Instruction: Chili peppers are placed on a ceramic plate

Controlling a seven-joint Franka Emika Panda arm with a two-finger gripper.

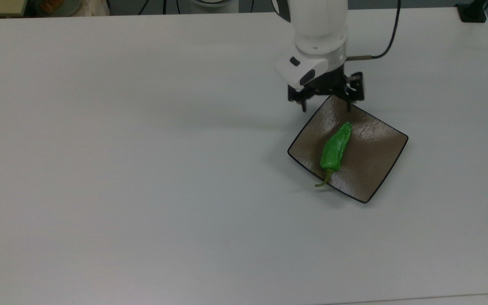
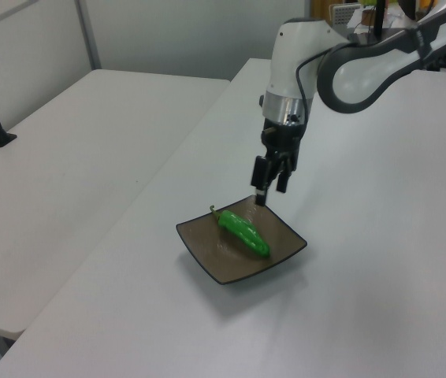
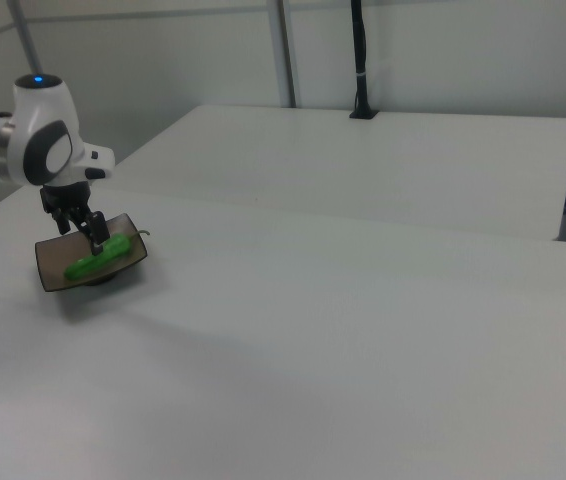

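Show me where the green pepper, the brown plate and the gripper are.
green chili pepper [image 1: 335,147], top view, middle of its body.
ceramic plate [image 1: 375,169], top view, bare surface to the right of the pepper.
gripper [image 1: 325,106], top view, midway between the two open fingertips.

A green pepper lay on a brown plate at the right view's left side, on a big white table. The gripper hung just over the plate with its black fingers spread apart, holding nothing. Behind was a second white table.
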